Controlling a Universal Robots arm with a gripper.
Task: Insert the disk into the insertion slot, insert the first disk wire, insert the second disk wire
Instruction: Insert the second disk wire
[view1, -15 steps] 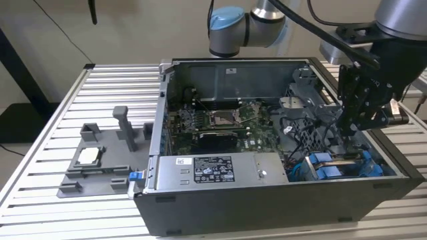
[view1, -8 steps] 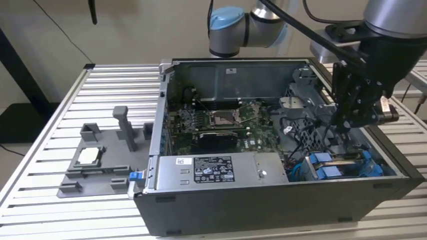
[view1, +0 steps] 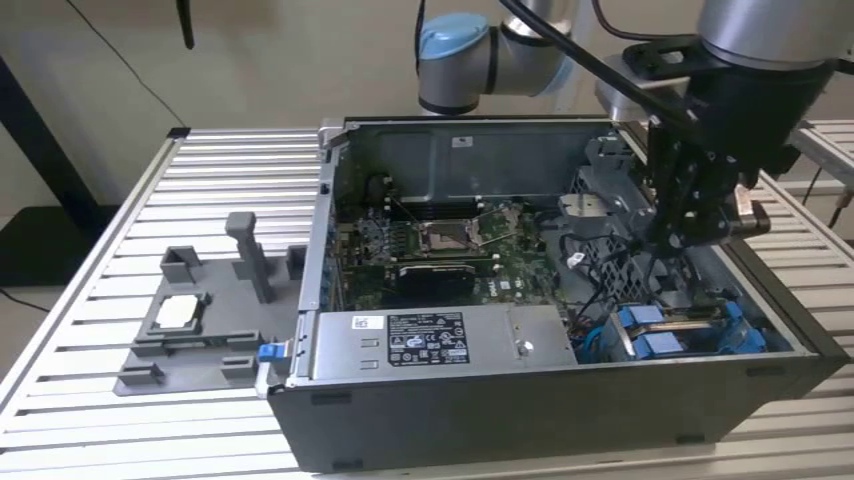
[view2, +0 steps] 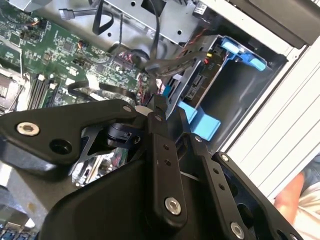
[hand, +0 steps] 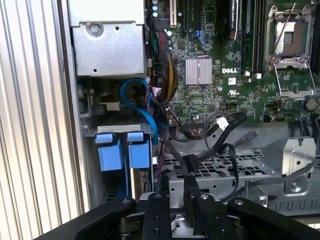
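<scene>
Blue carrier tabs of the disk (hand: 122, 152) are seen seated in the insertion slot (view2: 240, 95), beside the power supply (view1: 427, 340) in the case (view1: 534, 420). The tool (hand: 177, 185) is held over the drive cage, fingers drawn together, apparently clamped on a black wire (hand: 191, 162).

One pincer (hand: 177, 186), one computer case (view1: 534, 420) (two blue tabs (hand: 109, 152)).

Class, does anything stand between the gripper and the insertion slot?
Yes: black wires hang just ahead of the gripper, crossing the gap to the slot beside its blue fittings.
</scene>
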